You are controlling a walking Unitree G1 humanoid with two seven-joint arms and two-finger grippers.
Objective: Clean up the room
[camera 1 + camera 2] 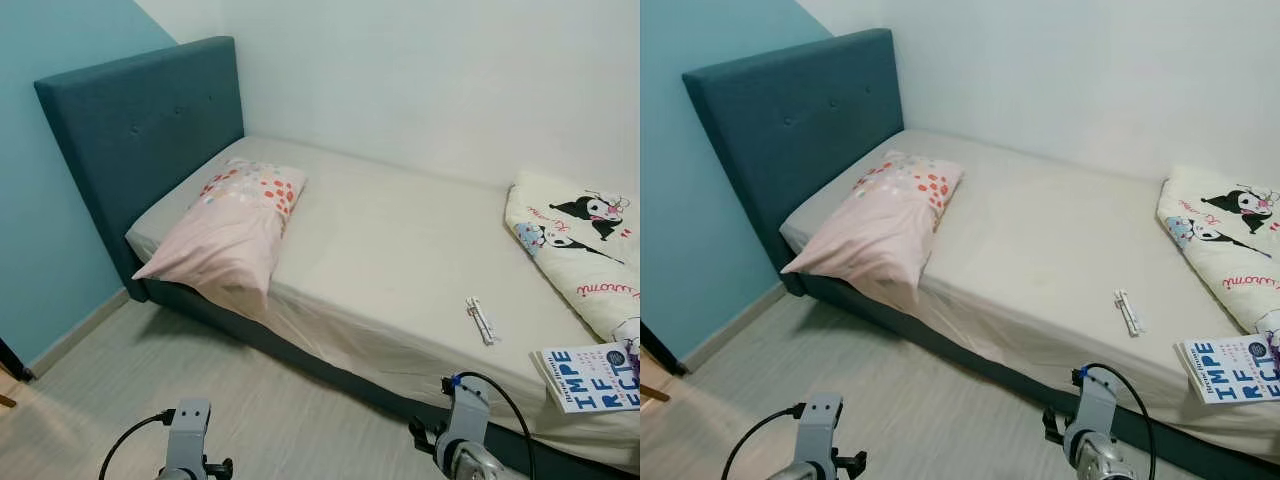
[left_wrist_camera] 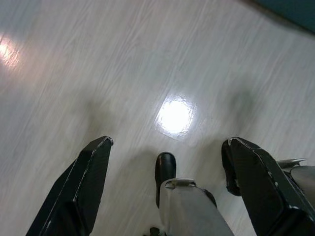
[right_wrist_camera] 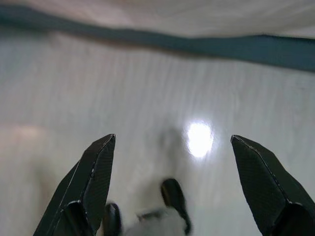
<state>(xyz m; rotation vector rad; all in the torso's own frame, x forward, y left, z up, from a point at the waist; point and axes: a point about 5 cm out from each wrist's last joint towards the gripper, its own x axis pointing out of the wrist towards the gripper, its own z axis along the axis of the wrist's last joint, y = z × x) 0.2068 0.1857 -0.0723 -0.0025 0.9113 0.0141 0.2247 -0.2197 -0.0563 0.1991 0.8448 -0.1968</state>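
Note:
A bed (image 1: 400,240) with a beige sheet and a teal headboard (image 1: 140,130) stands before me. A pink pillow (image 1: 235,235) with a dotted end hangs over the bed's near edge. A rolled white blanket (image 1: 580,250) with cartoon prints lies at the right end. Beside it a book (image 1: 590,378) rests near the edge, and a small white object (image 1: 481,320) lies on the sheet. Both arms hang low over the floor. My left gripper (image 2: 167,147) is open above the wood floor. My right gripper (image 3: 172,142) is open too, near the bed's dark base (image 3: 246,46).
Pale wood floor (image 1: 200,380) runs between me and the bed. A light blue wall (image 1: 50,200) stands on the left, a white wall (image 1: 430,80) behind the bed. Something black and grey (image 2: 165,169) appears below the left gripper.

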